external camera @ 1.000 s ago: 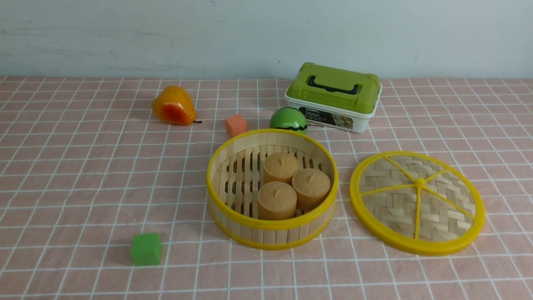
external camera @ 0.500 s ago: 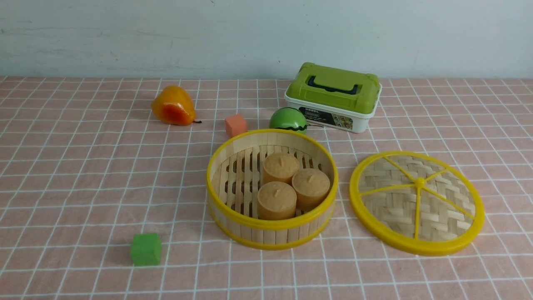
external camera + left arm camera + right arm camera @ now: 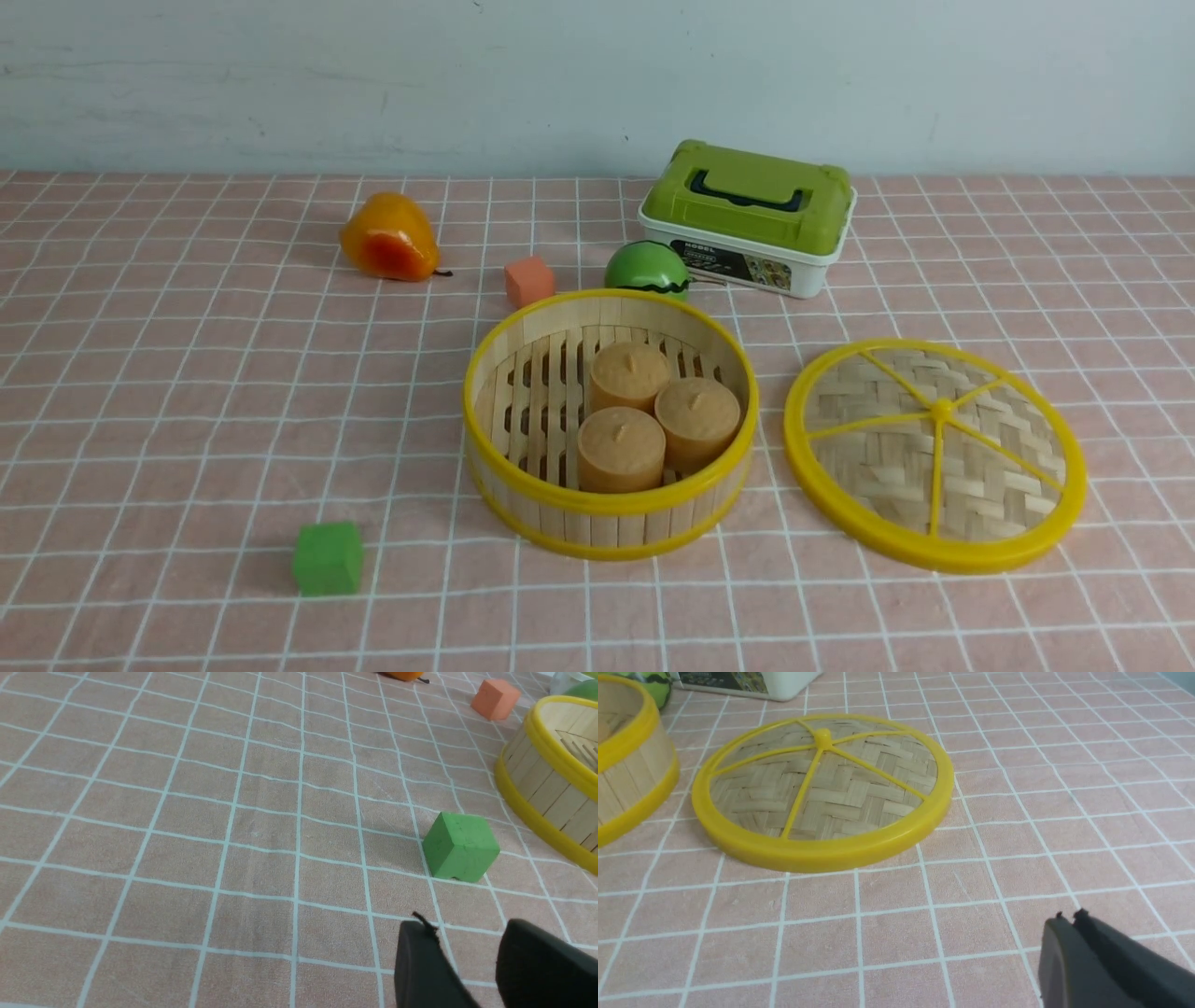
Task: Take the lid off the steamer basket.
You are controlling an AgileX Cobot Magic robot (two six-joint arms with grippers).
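Note:
The steamer basket (image 3: 523,392) stands uncovered mid-table, three tan cylinders (image 3: 644,415) inside; its wall (image 3: 546,788) also shows in the left wrist view. The lid (image 3: 934,453), woven bamboo with a yellow rim, lies flat on the cloth just right of the basket, apart from it; the lid (image 3: 822,793) shows in the upper left of the right wrist view. Neither arm shows in the front view. My left gripper (image 3: 467,933) hovers over bare cloth near a green cube, open and empty. My right gripper (image 3: 1069,917) is shut on nothing, above the cloth short of the lid.
A green cube (image 3: 327,557) sits front left of the basket. Behind it are an orange cube (image 3: 528,280), a green ball (image 3: 646,269), an orange pear (image 3: 387,238) and a white box with green lid (image 3: 747,219). Pink checked cloth covers the table.

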